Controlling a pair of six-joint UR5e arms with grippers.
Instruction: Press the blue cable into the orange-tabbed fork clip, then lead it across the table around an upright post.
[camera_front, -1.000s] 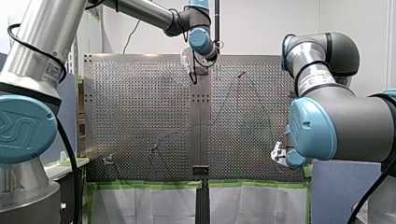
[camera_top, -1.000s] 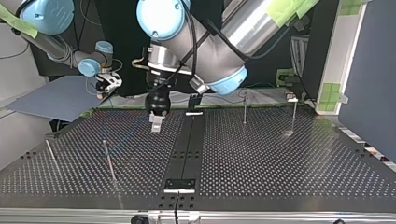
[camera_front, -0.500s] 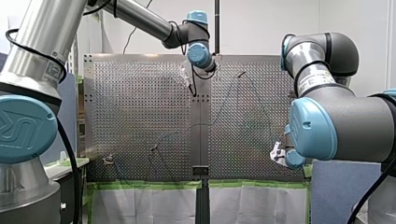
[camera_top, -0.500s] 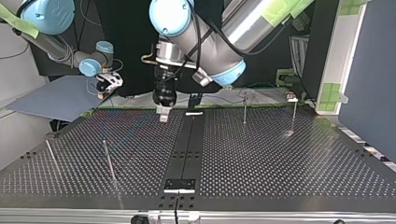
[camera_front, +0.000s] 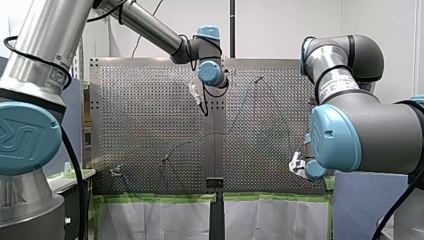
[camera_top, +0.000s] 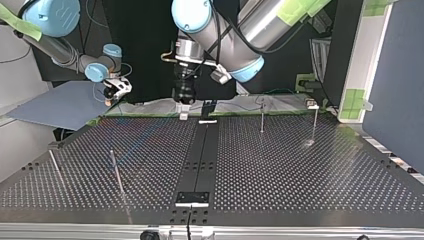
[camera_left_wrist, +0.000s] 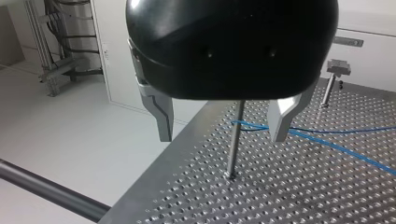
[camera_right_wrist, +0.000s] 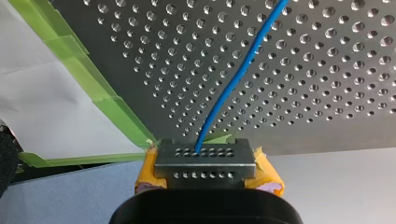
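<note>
The blue cable runs from my right gripper across the perforated table; the yellow-padded jaws are shut on it. That gripper sits at the table's near right edge in the front view. My left gripper is open and empty, hovering above the table. Ahead of it, between its metal fingers, stands an upright post with the cable passing it. A clip on a stem stands beyond; its tab colour does not show. In the top view my left gripper hangs over the far edge.
More thin posts stand on the table: two at the top view's left, one near the far middle. A black strip runs down the table's middle. Green tape lines the edge by my right gripper.
My left arm has swung toward the near side of the front view, to the right and back in the top view. My right arm has stayed put, still gripping the cable.
</note>
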